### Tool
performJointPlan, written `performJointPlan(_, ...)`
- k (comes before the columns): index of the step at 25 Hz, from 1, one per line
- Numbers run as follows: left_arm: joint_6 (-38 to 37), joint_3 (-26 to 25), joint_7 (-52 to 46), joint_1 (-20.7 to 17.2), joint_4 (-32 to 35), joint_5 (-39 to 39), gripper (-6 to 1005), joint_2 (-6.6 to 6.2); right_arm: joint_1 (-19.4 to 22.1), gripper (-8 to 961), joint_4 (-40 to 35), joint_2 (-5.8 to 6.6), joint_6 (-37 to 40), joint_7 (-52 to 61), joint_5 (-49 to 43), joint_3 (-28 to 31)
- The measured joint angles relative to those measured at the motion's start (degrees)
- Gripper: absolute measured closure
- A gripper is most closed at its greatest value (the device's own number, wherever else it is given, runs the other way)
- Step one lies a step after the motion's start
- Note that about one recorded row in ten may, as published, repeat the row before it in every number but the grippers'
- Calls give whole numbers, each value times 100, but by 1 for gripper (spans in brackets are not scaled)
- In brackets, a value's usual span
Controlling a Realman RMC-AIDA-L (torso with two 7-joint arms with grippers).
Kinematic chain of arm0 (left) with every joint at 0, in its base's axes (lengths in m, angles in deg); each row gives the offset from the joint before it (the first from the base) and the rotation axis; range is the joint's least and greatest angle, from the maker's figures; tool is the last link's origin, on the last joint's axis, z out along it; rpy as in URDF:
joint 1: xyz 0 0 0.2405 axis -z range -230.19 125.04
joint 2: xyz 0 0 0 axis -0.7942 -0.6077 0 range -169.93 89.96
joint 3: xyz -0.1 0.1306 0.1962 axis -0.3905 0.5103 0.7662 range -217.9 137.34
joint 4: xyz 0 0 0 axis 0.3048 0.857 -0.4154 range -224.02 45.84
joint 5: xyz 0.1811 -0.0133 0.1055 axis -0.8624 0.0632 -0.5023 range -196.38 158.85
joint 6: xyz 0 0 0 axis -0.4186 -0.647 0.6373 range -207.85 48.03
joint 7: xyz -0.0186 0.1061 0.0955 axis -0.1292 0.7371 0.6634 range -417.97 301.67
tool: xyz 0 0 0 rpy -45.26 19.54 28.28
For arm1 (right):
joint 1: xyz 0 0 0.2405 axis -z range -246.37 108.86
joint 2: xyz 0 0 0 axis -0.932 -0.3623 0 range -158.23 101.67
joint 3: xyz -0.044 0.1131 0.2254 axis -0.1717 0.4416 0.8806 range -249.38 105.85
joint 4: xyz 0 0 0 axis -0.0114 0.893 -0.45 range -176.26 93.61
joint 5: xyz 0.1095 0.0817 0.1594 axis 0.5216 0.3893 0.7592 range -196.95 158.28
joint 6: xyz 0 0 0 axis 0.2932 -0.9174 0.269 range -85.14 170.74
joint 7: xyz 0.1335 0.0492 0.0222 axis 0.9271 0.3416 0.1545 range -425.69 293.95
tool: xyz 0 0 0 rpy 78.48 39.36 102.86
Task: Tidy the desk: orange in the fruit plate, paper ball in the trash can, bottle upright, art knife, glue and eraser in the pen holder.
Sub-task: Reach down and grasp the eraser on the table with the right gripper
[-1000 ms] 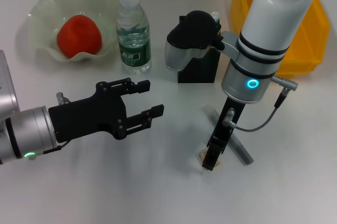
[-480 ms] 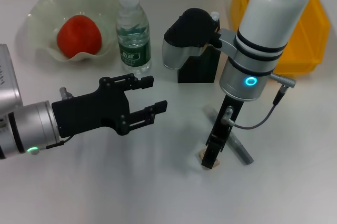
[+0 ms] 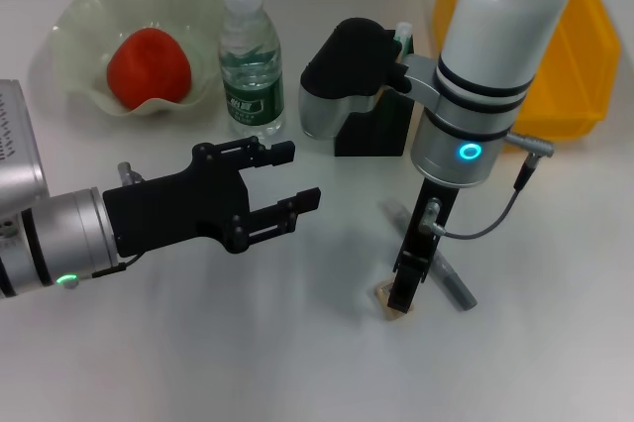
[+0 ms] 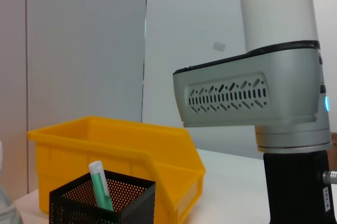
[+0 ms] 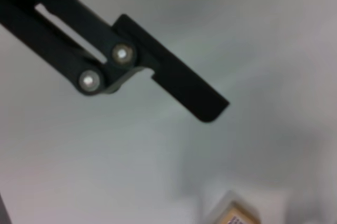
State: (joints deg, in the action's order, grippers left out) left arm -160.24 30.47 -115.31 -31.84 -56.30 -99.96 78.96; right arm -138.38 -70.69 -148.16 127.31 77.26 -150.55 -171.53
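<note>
1. Right gripper (image 3: 401, 295): pointed straight down at the desk, tips at the eraser (image 3: 385, 296). From the head view I cannot tell whether the fingers are parted or closed on it.
2. Eraser: small beige block lying flat at roughly 5 o'clock from the pen holder (image 3: 374, 125), just beside the art knife (image 3: 436, 268), which lies at its 2 o'clock.
3. Step in hand, judged: picking up the eraser. Seat the fingers squarely on both sides before lifting; avoid dragging the knife along.
4. Pen holder: glue (image 3: 402, 36) already stands inside; release the eraser over the open mouth.
5. Left gripper (image 3: 287, 176): fingers spread, holding nothing, hovering between 10 and 11 o'clock from the eraser, well apart.
</note>
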Motion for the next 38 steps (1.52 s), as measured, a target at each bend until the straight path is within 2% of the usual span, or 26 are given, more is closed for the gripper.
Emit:
performJointPlan(5,0,0,65,92,-74,-2,397,6,-66,312,-87,0,-100,0,2,-218)
performJointPlan(17,10,0,126,134,-91,-1,398,15,-83,311,-57,0,-147,-152,337,-284)
performJointPlan(25,9,43,127,218,-151,6,398,23,-32,311,-42,0,-209,-151,610,-720)
performJointPlan(38,-5,52,133,261,-212,8,397,24,-18,311,-46,0,-348,-102,616,-737)
